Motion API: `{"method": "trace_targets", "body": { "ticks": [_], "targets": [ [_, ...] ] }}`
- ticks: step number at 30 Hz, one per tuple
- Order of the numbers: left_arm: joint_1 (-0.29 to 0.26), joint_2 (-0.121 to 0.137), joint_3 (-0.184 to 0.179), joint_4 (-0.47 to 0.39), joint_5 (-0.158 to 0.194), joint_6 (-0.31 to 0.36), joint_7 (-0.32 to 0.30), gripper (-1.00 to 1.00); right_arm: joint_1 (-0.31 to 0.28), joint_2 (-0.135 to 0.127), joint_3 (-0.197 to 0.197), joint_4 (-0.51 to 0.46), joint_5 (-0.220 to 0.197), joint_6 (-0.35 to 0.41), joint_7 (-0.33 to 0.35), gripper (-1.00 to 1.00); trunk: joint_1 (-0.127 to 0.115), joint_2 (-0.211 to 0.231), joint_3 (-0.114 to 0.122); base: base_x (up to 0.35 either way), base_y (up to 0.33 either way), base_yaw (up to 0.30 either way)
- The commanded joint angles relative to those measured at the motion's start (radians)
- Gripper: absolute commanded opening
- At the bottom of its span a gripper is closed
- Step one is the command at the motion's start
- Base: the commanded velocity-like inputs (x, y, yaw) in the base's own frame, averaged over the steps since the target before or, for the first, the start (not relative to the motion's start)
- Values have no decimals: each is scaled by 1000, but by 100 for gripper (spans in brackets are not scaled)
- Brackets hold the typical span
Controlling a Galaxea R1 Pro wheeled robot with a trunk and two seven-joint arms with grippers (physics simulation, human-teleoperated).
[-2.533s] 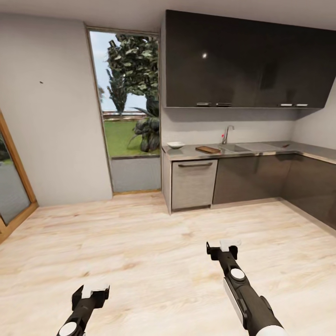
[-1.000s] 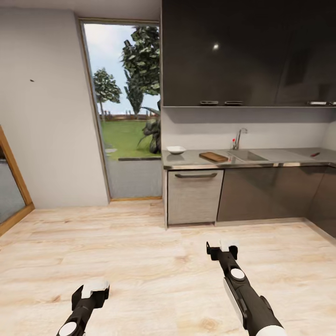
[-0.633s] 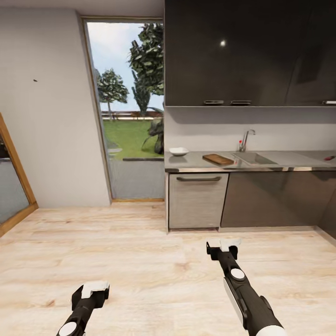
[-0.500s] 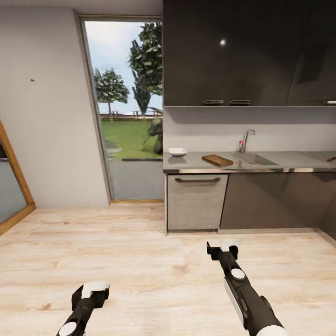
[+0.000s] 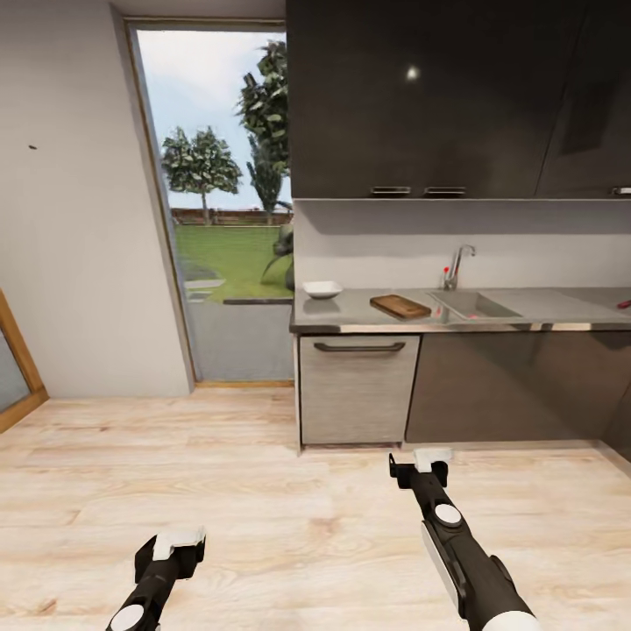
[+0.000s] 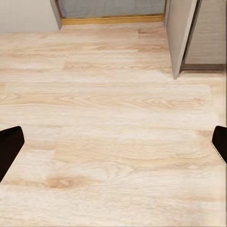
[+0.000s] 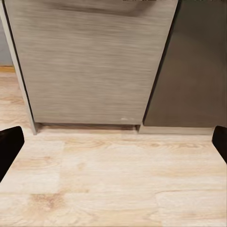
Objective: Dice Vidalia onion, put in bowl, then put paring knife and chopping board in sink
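Across the floor runs the grey steel countertop (image 5: 543, 307). On it, left to right, are the white bowl (image 5: 322, 288), the dark brown chopping board (image 5: 400, 306) and the sink (image 5: 469, 304) with its chrome faucet (image 5: 454, 265). A red bit of the paring knife (image 5: 624, 304) shows at the far right edge. The onion is hidden inside the basin. My left gripper (image 5: 172, 545) and right gripper (image 5: 419, 463) hang low over the wooden floor, well short of the counter. Both are open and hold nothing. In the wrist views the dark fingertips (image 6: 8, 146) (image 7: 9, 144) stand wide apart.
A light grey cabinet door with a bar handle (image 5: 359, 347) stands below the bowl and board, with dark cabinets (image 5: 508, 386) to its right. Dark wall cupboards (image 5: 456, 96) hang above. A tall window (image 5: 223, 202) is on the left. Pale wood floor (image 5: 263, 508) lies between me and the counter.
The whole view has shifted: the counter looks nearer and more square-on, and the window has slid left, so the camera has moved. Both arms hold the same pose, grippers still open.
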Motion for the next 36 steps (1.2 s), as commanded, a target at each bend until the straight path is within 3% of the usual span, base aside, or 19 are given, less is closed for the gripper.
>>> {"method": "trace_targets", "body": {
  "ticks": [1, 21, 36],
  "targets": [
    [0, 0, -1, -1, 1, 0, 3, 100, -1, 0, 1, 0, 10, 1, -5, 100, 0, 0, -1, 254, -211, 0],
    [0, 0, -1, -1, 1, -1, 3, 100, -1, 1, 2, 0, 11, 1, -5, 100, 0, 0, -1, 255, -189, 0],
    [0, 0, -2, 0, 1, -3, 3, 100, -1, 1, 2, 0, 11, 1, -5, 100, 0, 0, -1, 185, -10, 0]
  ]
}}
